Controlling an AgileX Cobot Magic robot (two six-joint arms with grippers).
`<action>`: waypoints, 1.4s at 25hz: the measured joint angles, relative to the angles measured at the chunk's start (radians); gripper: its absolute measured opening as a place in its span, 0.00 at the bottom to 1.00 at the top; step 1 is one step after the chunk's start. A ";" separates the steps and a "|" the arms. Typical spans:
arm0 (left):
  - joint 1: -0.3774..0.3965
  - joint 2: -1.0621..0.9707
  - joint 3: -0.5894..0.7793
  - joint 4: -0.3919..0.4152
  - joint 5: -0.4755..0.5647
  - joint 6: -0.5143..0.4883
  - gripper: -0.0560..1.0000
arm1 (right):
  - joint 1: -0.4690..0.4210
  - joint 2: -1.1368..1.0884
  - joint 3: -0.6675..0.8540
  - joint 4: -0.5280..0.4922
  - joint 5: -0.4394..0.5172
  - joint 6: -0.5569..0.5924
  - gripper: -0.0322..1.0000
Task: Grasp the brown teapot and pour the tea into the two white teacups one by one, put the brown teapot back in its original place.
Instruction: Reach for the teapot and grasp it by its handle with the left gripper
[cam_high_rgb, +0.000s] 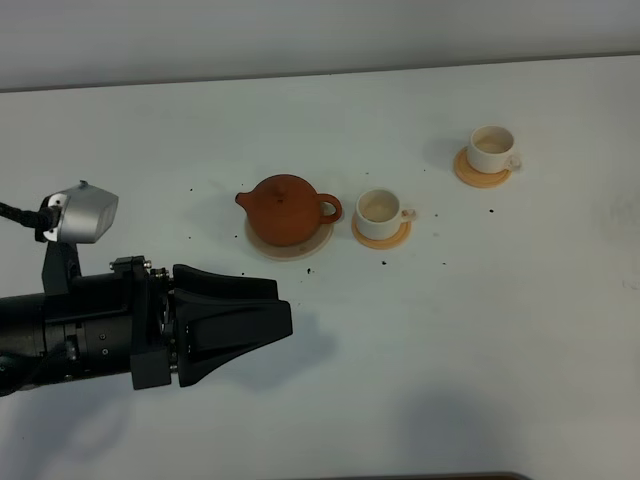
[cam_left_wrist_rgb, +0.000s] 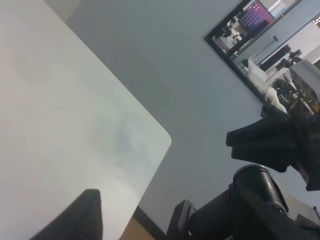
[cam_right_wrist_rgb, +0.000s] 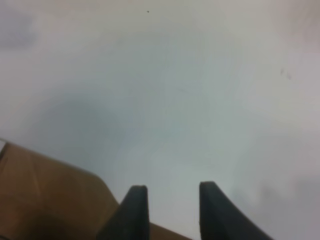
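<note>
My left gripper (cam_high_rgb: 284, 308) hangs at the lower left of the frame, jaws half open and empty, pointing right. The brown teapot (cam_high_rgb: 288, 208) sits at centre on its pale coaster (cam_high_rgb: 300, 250), with its loop handle (cam_high_rgb: 331, 208) turned toward the nearer white teacup (cam_high_rgb: 379, 208). The other cup (cam_high_rgb: 492, 148) is at upper right. I reckon a good grasp means squaring up on the pot without nudging that close cup.
</note>
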 joint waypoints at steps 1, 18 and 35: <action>0.000 0.000 0.000 0.000 0.000 0.000 0.58 | 0.000 0.000 0.000 0.001 -0.002 -0.004 0.27; 0.000 0.001 -0.085 0.001 -0.095 -0.050 0.58 | -0.345 -0.139 0.001 0.012 -0.006 -0.010 0.27; -0.051 0.008 -0.195 0.026 -0.307 -0.095 0.58 | -0.445 -0.216 0.001 0.012 -0.008 -0.007 0.27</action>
